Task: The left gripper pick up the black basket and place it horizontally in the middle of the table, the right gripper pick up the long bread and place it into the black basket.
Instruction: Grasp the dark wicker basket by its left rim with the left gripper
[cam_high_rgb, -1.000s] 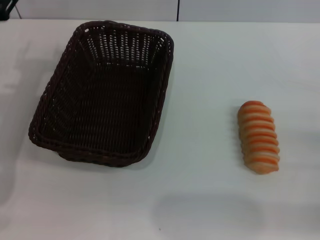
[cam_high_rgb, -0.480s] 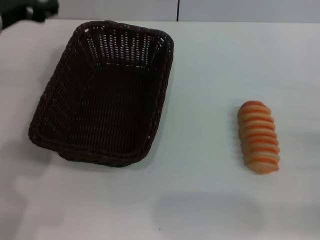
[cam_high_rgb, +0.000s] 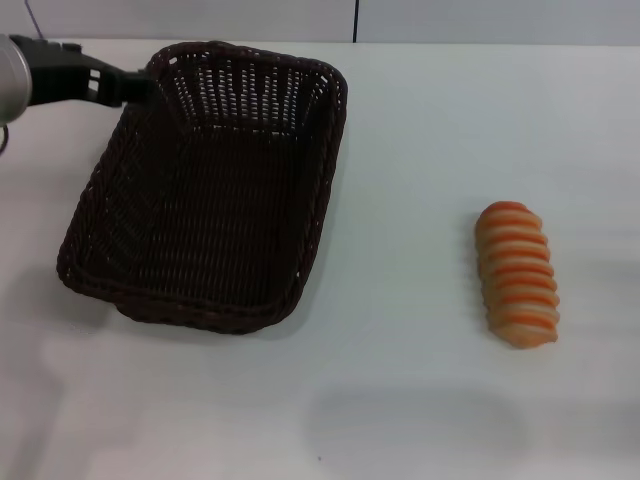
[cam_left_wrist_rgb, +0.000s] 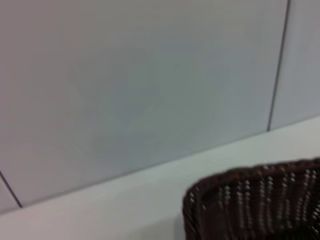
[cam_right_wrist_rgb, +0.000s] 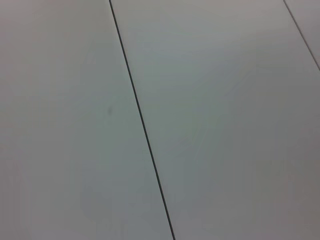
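The left claw (cam_high_rgb: 135, 87) reaches in from the far left edge of the white surface (cam_high_rgb: 420, 130), its dark tip at the far-left corner of the black basket (cam_high_rgb: 205, 185); whether its fingers are spread or closed, or touching the rim, cannot be told. The basket lies empty on the left half of the surface, long side running away from the robot, one corner showing in the left wrist view. The long bread (cam_high_rgb: 516, 273) lies well apart on the right, and no writing is legible anywhere.

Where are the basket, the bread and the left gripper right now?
basket (cam_high_rgb: 200, 200): head view, on the woven floor inside it.
bread (cam_high_rgb: 517, 273): head view, on the middle of its striped crust.
left gripper (cam_high_rgb: 135, 87): head view, at its black fingertips by the basket's far left corner.
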